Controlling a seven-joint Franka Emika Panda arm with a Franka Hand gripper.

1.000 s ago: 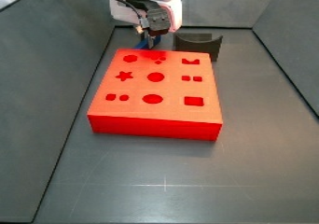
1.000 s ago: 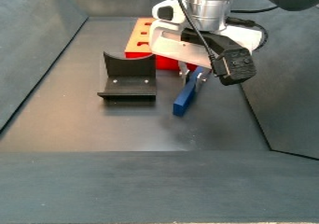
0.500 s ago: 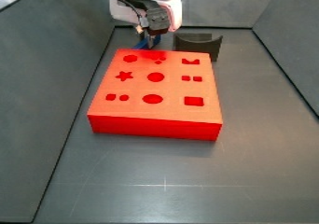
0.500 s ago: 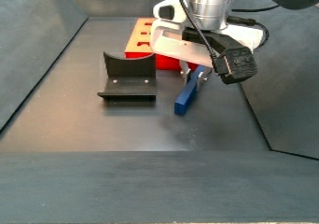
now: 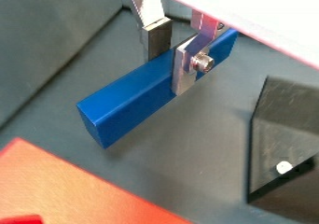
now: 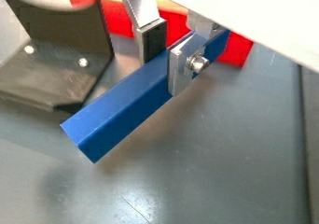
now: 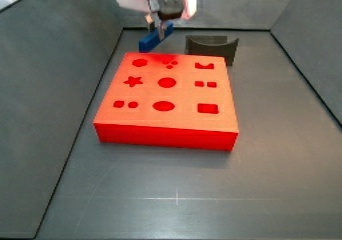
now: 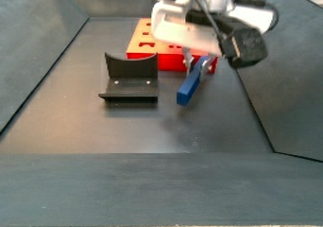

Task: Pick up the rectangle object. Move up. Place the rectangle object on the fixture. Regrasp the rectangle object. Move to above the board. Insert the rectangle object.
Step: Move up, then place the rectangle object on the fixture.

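We see the pincer clamped on the rectangle object near its middle; in both wrist views the silver fingers press the two long faces of the blue bar, and most of the bar sticks out beyond them. In a side view the rectangle object hangs about level beside the board, lifted clear of the floor. The fixture stands just beside it, apart from it, with the notched top empty.

Our judgement: the step in hand is the move up after the pick, approx. the early part of the task, w/ placing, regrasp and insertion all left to do.

To do it well, we think the lift should go straight up, w/o side motion, until the bar is well above the top of the fixture. The grasp is near the middle of the bar, but the free ends can still swing or turn between the pads if the arm moves fast — a slow, steady rise is safer. The grip should be kept firm. The board is close on one side, so any drift toward it could knock the bar.
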